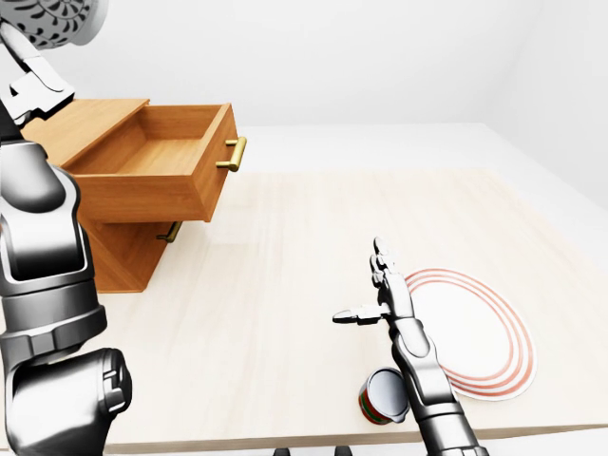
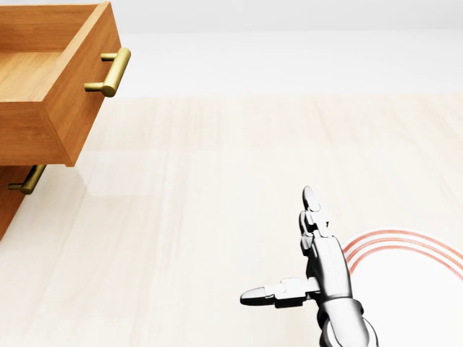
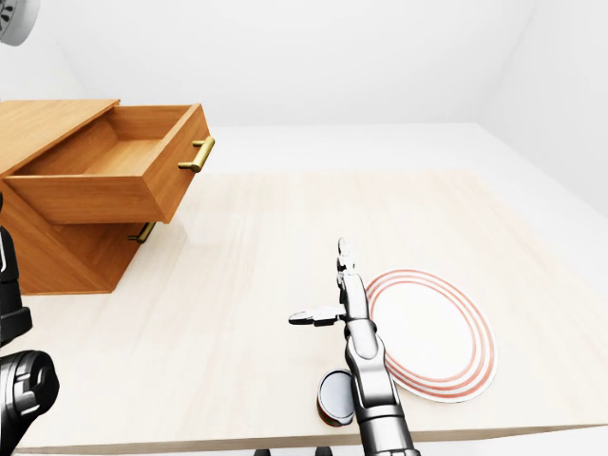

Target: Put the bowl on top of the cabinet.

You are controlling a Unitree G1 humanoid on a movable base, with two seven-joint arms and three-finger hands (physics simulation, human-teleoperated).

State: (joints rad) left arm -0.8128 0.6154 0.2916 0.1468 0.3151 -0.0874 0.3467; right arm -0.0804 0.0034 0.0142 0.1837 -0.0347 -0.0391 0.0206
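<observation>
The bowl (image 1: pixel 59 21), white with a grey pattern, hangs in the air at the top left of the left-eye view, above the wooden cabinet (image 1: pixel 84 122); only its edge (image 3: pixel 13 19) shows in the right-eye view. My left hand (image 1: pixel 34 82) is raised just under the bowl and holds it, with the fingers partly cut off by the view's edge. The cabinet's upper drawer (image 1: pixel 157 161) stands pulled out and empty. My right hand (image 2: pixel 278 246) hovers open over the table, fingers straight and thumb out to the left, holding nothing.
A white plate with red rings (image 1: pixel 480 332) lies on the light wooden table (image 1: pixel 285 247) right of my right hand. A small red can (image 1: pixel 383 396) stands near the table's bottom edge beside my right forearm. The lower drawer's brass handle (image 2: pixel 27 181) sticks out under the open drawer.
</observation>
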